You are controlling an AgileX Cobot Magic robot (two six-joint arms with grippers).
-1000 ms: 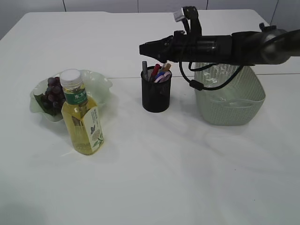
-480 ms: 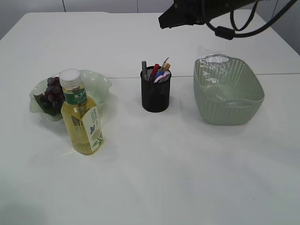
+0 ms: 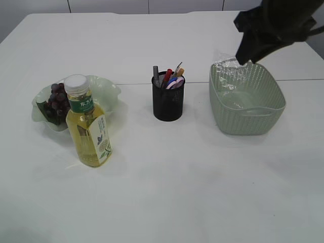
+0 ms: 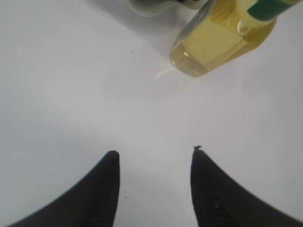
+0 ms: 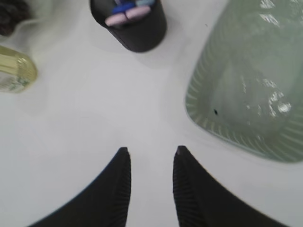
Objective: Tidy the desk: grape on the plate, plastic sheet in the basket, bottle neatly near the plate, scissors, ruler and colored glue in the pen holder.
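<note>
Dark grapes (image 3: 56,98) lie on the pale green wavy plate (image 3: 109,91) at the left. The bottle (image 3: 87,124) of yellow drink stands upright just in front of it. A black mesh pen holder (image 3: 168,104) in the middle holds scissors, glue and pens (image 3: 169,78). The clear plastic sheet (image 3: 230,68) lies in the green basket (image 3: 248,114). My right gripper (image 5: 151,151) is open and empty, high above the table between holder (image 5: 132,28) and basket (image 5: 227,127). Open and empty too, my left gripper (image 4: 154,151) hovers over bare table near the bottle (image 4: 218,42).
The right arm (image 3: 273,25) shows as a dark blurred mass at the top right, above the basket's far rim. The white table has a seam running across behind the pen holder.
The right arm has swung from above the pen holder up and to the right, now over the basket's far corner. Objects on the table have not moved.
</note>
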